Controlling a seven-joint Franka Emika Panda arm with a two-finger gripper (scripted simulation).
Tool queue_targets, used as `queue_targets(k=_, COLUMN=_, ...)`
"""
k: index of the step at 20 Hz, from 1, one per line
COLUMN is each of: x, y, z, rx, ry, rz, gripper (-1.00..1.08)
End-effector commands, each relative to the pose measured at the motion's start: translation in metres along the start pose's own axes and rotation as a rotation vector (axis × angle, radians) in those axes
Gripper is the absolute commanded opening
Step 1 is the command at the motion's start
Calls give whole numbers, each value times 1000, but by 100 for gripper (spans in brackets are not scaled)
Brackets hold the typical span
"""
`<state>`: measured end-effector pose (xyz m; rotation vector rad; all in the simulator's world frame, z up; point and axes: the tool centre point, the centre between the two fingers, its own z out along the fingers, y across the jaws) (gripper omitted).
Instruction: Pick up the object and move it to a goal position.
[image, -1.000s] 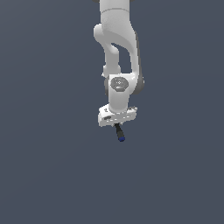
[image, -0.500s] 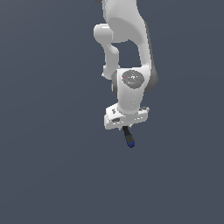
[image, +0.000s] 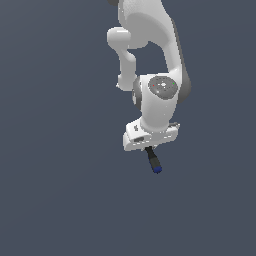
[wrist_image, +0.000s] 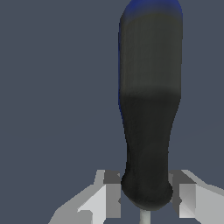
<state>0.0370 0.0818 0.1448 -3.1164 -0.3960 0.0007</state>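
The object (image: 154, 162) is a slim black rod with a blue tip. It hangs below the white robot hand in the exterior view, tip pointing down and a little to the exterior view's right. My gripper (image: 149, 148) is shut on its upper end. In the wrist view the object (wrist_image: 150, 109) fills the middle, its base held between my two fingers (wrist_image: 109, 192), blue tip farthest from the camera. The rod is held in mid-air with nothing touching it but the fingers.
A plain dark grey-blue background (image: 50, 175) surrounds the arm (image: 150, 50) in both views. No other objects, containers or edges show.
The arm has swung toward the exterior view's right and a little lower, carrying the rod with it. The grip on the rod is unchanged.
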Motion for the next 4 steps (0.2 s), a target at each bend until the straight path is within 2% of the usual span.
queue_targets(k=1, x=4, y=-1, z=-3, rx=0, ry=0, rz=0, gripper=-100)
queue_targets(k=4, x=5, y=-1, z=-4, rx=0, ry=0, rz=0, gripper=-100)
